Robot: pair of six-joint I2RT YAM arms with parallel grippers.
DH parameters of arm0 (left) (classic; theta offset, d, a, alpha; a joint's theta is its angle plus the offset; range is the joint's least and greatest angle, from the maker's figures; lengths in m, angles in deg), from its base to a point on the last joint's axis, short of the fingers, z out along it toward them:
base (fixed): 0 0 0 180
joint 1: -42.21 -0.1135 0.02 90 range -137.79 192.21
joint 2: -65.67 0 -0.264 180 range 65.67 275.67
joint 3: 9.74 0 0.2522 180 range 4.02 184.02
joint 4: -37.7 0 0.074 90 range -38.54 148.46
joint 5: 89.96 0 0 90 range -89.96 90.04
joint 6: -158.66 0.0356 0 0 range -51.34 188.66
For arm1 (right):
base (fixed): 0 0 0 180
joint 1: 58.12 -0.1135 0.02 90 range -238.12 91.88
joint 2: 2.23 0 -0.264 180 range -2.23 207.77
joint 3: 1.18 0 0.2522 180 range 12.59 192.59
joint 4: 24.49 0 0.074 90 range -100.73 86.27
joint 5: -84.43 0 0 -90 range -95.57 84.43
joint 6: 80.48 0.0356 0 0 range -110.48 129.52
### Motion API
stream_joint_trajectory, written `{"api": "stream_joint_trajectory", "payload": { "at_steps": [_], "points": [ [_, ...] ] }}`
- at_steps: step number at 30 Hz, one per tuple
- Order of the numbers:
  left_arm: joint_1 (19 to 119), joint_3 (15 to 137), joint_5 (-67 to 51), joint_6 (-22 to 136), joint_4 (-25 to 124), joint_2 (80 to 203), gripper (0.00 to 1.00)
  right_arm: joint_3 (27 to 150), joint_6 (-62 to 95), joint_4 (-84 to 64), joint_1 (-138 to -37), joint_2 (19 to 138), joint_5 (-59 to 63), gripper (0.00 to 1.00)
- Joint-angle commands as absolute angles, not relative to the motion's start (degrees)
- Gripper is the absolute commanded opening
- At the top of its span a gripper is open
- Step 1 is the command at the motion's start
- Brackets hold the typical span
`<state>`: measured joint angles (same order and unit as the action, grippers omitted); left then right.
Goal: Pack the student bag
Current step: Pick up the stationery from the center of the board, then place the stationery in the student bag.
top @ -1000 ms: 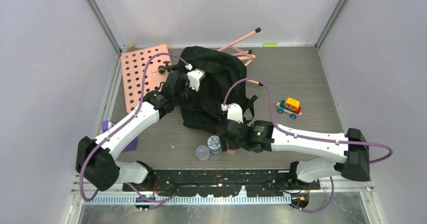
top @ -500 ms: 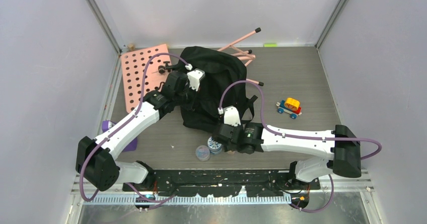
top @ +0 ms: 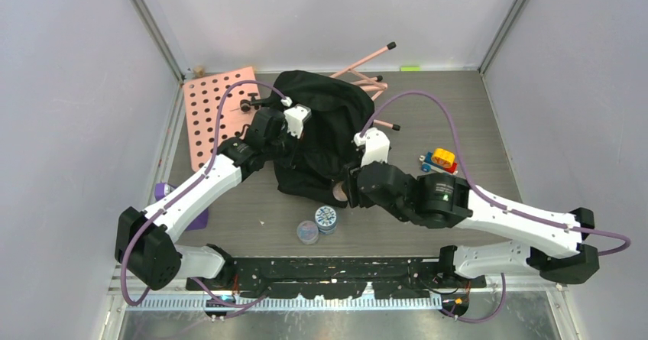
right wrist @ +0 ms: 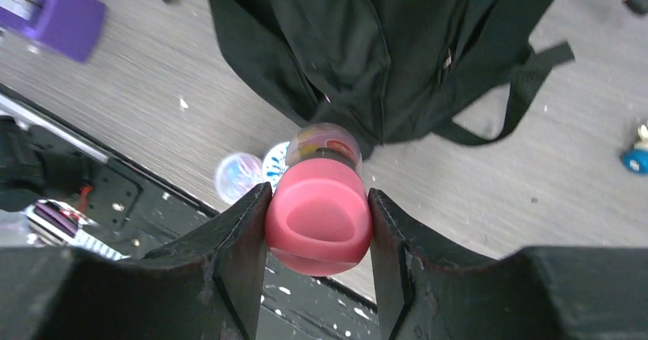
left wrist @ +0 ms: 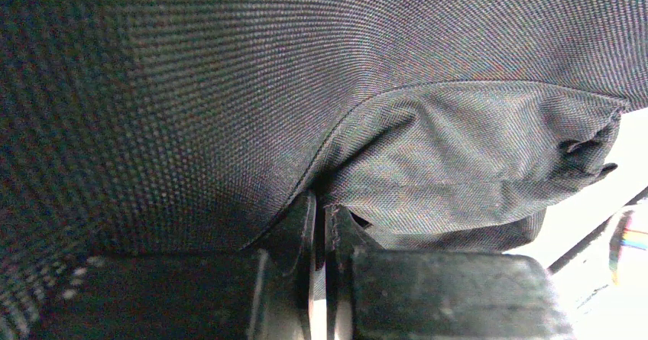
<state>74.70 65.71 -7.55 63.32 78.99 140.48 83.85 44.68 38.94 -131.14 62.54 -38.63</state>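
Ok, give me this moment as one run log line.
left gripper: shut on backpack fabric | right gripper: shut on pink-capped bottle, by backpack's near edge | status: bottle not yet in backpack

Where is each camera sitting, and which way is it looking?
Top external: high behind the arms, looking down at the table; both arms and their bases show.
Left wrist: on the left arm, pressed close to the student bag; left gripper shows, shut on a fold of fabric.
Right wrist: on the right arm, looking down at the table; right gripper shows, clamping a pink-capped container.
Shared: the student bag appears in all three.
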Motion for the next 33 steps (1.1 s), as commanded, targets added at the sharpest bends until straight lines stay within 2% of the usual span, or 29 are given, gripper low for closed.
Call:
{"api": "stream_joint_trajectory", "payload": {
  "at_steps": [1,14,26,33],
  "points": [
    [74.0,66.6,-8.7,63.4,77.5,139.3,0.00,86.5,36.7,29.5,-131.4,62.4,-39.9,0.01],
    [74.0,66.6,-8.9,63.4,77.4,138.9,0.00,87.1,21.1,10.5,-131.4,74.6,-40.4,0.01],
    [74.0,66.5,-8.8,63.4,77.3,138.8,0.00,86.5,6.9,7.8,-131.4,83.7,-57.8,0.01],
    [74.0,66.6,-8.8,63.4,77.3,139.0,0.00,86.6,6.1,8.6,-131.4,84.9,-64.3,0.01]
  ]
}}
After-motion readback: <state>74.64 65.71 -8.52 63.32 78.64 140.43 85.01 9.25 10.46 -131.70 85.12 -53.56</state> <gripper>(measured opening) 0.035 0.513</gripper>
